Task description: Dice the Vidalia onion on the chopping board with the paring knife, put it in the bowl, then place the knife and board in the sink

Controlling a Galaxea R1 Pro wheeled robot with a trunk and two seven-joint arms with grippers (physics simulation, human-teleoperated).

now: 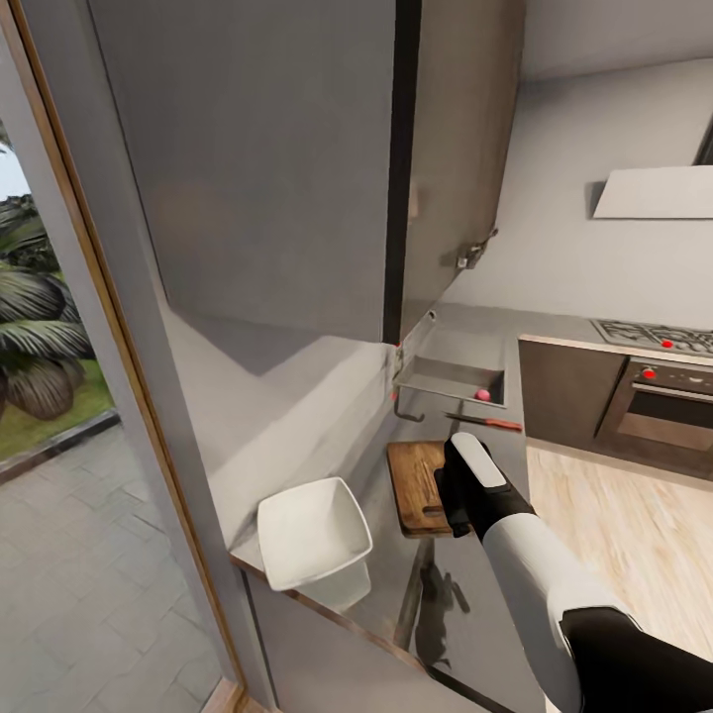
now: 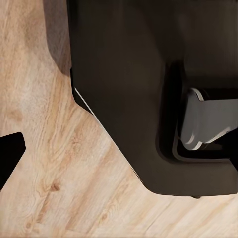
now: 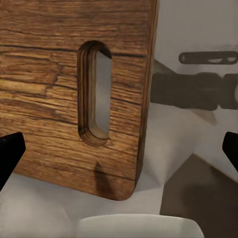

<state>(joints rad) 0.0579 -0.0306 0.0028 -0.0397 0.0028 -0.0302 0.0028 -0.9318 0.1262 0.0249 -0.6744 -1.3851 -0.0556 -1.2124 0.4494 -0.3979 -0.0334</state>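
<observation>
Hovering over the board's [image 1: 416, 485] handle-slot end, the right gripper [image 1: 458, 515] has its jaws apart. The onion [image 1: 482, 394] sits in the sink [image 1: 436, 376] at twelve o'clock, beyond the knife [image 1: 490, 422], which lies crosswise. The right arm is nearer; the left jaws' state I cannot tell.

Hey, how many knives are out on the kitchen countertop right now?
1: a red-handled paring knife lies on the countertop between the sink and the chopping board. The right arm may hide others.
</observation>
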